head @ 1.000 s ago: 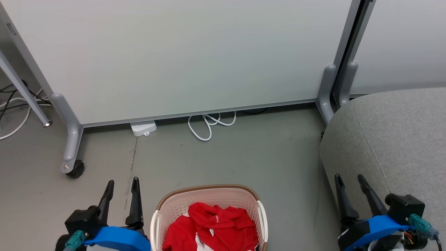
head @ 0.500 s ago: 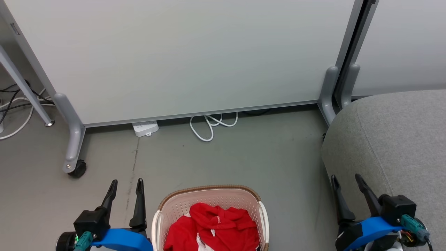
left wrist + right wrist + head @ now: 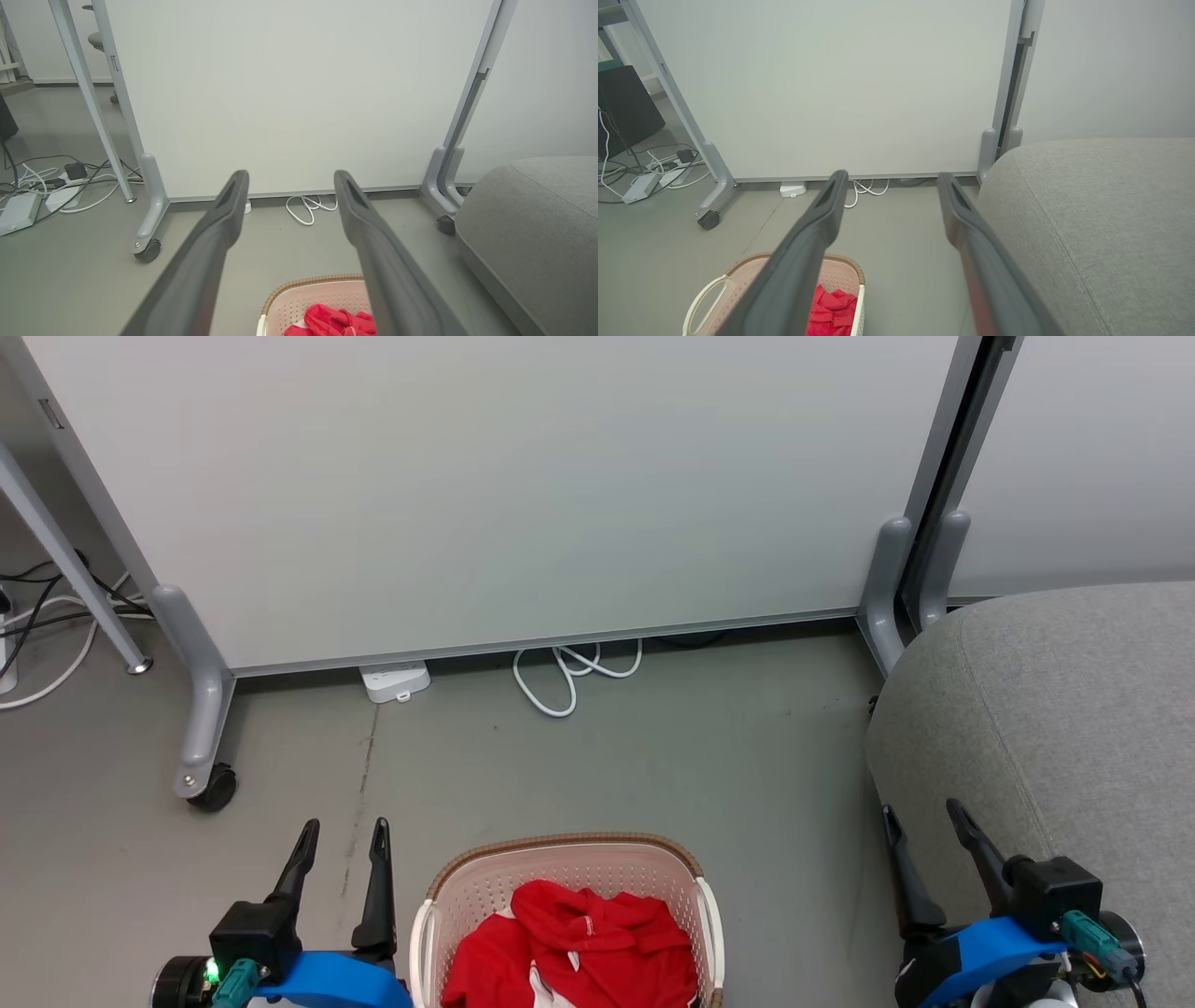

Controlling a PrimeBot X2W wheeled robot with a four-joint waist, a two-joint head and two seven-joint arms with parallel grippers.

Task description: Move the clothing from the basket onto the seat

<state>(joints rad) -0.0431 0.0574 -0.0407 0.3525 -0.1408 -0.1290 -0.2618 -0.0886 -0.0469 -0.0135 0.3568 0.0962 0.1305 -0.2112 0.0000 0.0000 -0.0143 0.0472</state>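
Observation:
Red clothing (image 3: 579, 947) with a bit of white lies heaped in the cream basket (image 3: 560, 861) on the floor at the bottom centre of the head view. The grey seat (image 3: 1055, 709) fills the right side. My left gripper (image 3: 344, 828) hangs open just left of the basket, empty. My right gripper (image 3: 922, 807) stands open beside the seat's rounded front edge, also empty. The left wrist view shows the basket (image 3: 310, 291) and clothing (image 3: 336, 322) below its spread fingers. In the right wrist view the basket (image 3: 738, 270) sits low left and the seat (image 3: 1087, 210) at right.
A white partition panel (image 3: 523, 485) on castered grey legs (image 3: 201, 728) stands behind the basket. A white power strip (image 3: 397, 681) and coiled white cable (image 3: 569, 672) lie under it. More cables (image 3: 37, 616) trail at far left. Bare grey floor separates basket and panel.
The whole head view has drifted slightly right and down, so the camera moved. Both grippers stay open; the basket and clothing have not moved.

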